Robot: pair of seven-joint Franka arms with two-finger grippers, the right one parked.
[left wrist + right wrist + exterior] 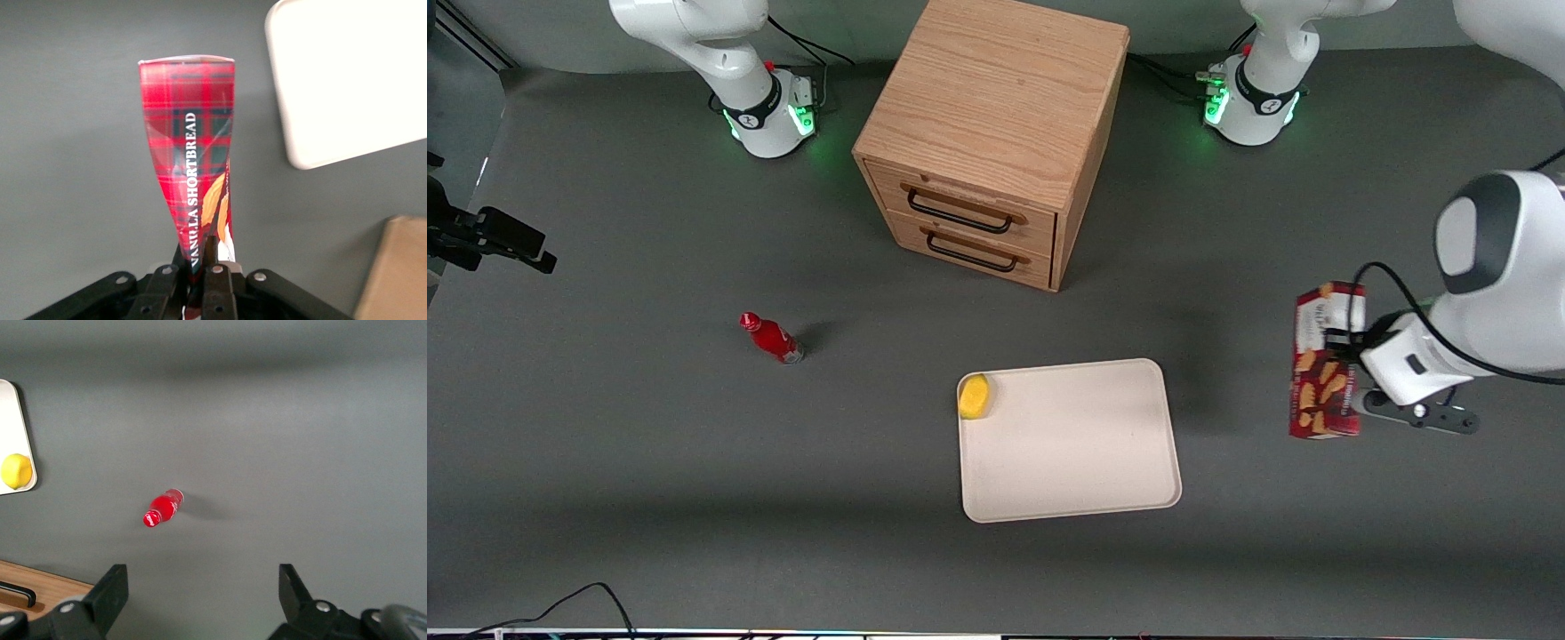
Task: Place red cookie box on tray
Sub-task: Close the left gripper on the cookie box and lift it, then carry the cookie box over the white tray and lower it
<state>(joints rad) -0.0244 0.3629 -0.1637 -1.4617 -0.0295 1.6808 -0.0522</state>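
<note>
The red cookie box (1325,360), a slim dark-red carton with biscuit pictures, hangs above the table toward the working arm's end, clear of the tray. My left gripper (1347,351) is shut on it. In the left wrist view the box (193,160) shows red tartan and the words "vanilla shortbread", squeezed between the black fingers (217,280) of the gripper (200,270). The cream-beige tray (1085,462) lies flat on the table nearer the front camera than the cabinet; a corner of it shows in the left wrist view (347,87).
A yellow lemon (974,396) sits in a corner of the tray. A wooden two-drawer cabinet (996,133) stands mid-table, farther from the camera. A small red bottle (772,339) lies toward the parked arm's end.
</note>
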